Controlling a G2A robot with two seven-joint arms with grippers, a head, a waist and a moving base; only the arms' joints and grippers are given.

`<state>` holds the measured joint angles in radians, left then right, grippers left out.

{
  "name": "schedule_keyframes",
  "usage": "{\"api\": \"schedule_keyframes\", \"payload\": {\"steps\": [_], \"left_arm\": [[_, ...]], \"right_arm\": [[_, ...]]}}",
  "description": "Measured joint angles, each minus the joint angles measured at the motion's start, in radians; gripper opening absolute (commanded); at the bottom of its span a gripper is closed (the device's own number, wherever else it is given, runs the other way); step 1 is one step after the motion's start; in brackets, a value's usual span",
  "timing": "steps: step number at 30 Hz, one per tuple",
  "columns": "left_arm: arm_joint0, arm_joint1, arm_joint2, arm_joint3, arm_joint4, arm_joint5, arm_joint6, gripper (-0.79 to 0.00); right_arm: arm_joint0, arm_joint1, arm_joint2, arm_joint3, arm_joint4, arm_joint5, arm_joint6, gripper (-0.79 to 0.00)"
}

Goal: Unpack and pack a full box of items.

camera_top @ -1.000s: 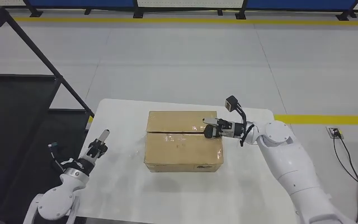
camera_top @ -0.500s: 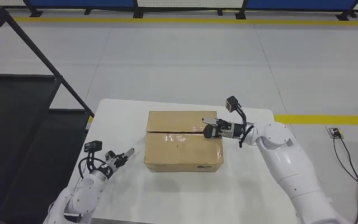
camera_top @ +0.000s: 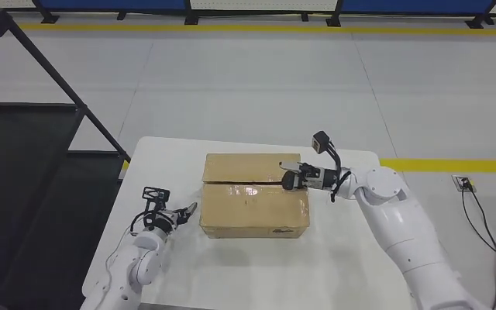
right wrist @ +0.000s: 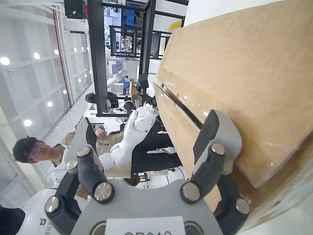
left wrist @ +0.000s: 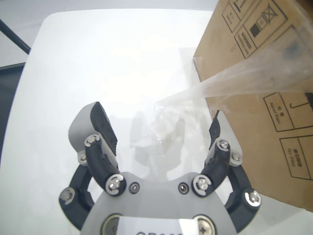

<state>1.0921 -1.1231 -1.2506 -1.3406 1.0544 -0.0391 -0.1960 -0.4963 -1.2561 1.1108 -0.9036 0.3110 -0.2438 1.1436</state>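
box (camera_top: 254, 195): middle of desk (camera_top: 232, 267), flaps down on top
left end effector (camera_top: 188, 211): low over desk, just beside box's left side, near its front corner
tape strip (left wrist: 220, 84): comes off box's left side, loose end between left end effector's fingers
right end effector (camera_top: 288, 174): at right end of box top, beside flap seam

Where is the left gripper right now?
Top view: the left gripper hovers over the table, close beside the left end of the cardboard box.
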Motion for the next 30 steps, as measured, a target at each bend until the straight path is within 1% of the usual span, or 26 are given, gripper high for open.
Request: {"api": "schedule_keyframes", "payload": {"steps": [3,6,11,16,22,30], "left_arm": [[-0.022,-0.006,0.014,0.025,0.011,0.005,0.004,0.000],[-0.056,-0.018,0.037,0.064,0.016,0.039,0.022,0.000],[-0.129,-0.043,0.092,0.155,0.013,0.083,0.045,0.000],[-0.175,-0.063,0.121,0.228,0.010,0.116,0.082,0.000],[-0.178,-0.079,0.110,0.247,-0.046,0.153,0.146,0.000],[-0.156,-0.087,0.083,0.215,-0.064,0.194,0.206,0.000]], "right_arm": [[0.005,-0.001,-0.005,0.001,-0.001,0.004,-0.003,0.000],[0.010,-0.002,-0.011,0.004,-0.001,0.008,-0.006,0.000],[0.016,-0.004,-0.018,0.009,0.001,0.010,-0.006,0.000],[0.017,-0.004,-0.023,0.012,0.003,0.010,-0.004,0.000],[0.022,-0.005,-0.031,0.020,-0.002,0.015,0.001,0.000],[0.037,-0.009,-0.041,0.053,0.010,0.005,0.013,0.000]]}}
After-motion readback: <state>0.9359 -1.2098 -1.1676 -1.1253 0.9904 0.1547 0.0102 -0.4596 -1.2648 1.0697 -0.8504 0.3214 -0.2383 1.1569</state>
